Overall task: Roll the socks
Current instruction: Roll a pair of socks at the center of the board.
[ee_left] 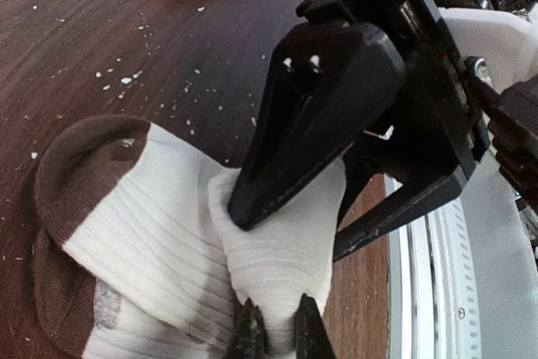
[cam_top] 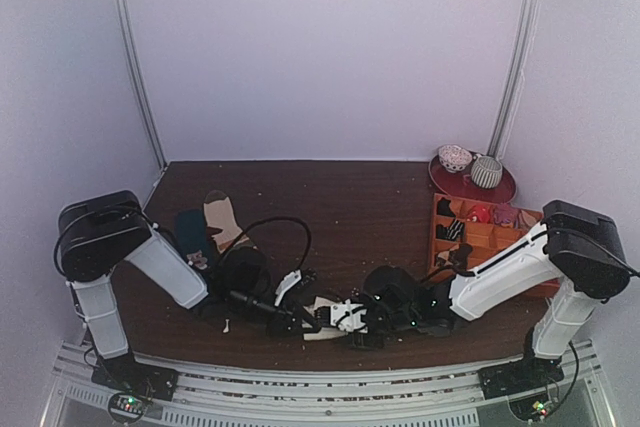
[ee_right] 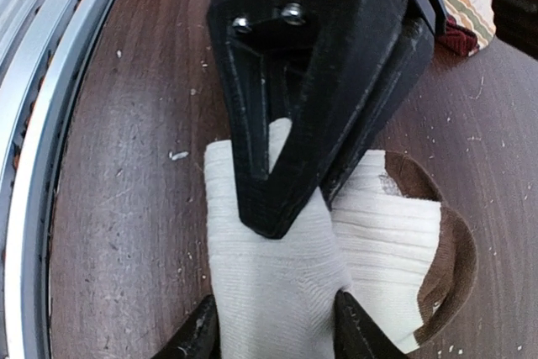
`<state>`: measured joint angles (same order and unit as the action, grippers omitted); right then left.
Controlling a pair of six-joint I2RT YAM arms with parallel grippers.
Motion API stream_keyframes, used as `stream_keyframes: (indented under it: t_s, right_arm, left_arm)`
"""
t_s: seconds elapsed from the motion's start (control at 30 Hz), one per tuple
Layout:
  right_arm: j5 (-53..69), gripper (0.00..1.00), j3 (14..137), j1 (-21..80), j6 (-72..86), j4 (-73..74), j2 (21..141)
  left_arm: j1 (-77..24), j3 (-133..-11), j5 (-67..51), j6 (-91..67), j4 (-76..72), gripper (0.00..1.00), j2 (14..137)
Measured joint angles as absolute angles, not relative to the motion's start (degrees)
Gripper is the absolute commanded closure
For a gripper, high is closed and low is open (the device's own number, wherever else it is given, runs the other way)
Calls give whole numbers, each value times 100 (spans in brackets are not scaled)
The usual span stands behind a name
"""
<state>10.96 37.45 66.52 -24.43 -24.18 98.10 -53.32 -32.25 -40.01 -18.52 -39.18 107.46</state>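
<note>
Both arms lean in to the same spot near the front edge of the table [cam_top: 350, 202], and the socks [cam_top: 322, 329] lie between them. The left claw [ee_left: 277, 332] is drawn narrow and pinches a fold of the cream ribbing between its 2 tips. The right claw [ee_right: 273, 329] stands wider, with its 2 fingers pressed against either side of a thick cream bundle, so it seems to hold the part already turned over. The brown end [ee_left: 80, 166] lies flat on the wood, not yet wound in. I'd judge the roll begun but far from finished.

To do this step well, the 2 claws should work as a pair: one pins the bundle tight while the other draws loose fabric over it. The grips sit very close, black finger almost against black finger, so any turn wants to be small and slow to avoid a knock. Tension matters, because slack ribbing will let the roll spring open. The 2 layers need their edges together, or one sock may slide out. The striped tan sock [cam_top: 222, 217] and the dark teal sock [cam_top: 192, 232] lie side by side at the far left.
</note>
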Motion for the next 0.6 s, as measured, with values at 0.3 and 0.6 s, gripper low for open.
stream_keyframes:
  t_s: [0.3, 0.6]
  right_arm:
    - [1052, 77, 4143, 6611, -1944, -2265, 10121]
    - [2104, 76, 5207, 6169, -1470, -690, 10433]
  left_arm:
    - [-5293, -3153, -3457, -1533, -3188, 70, 10132]
    - [-5308, -2803, -2585, -434, -2635, 66, 8182]
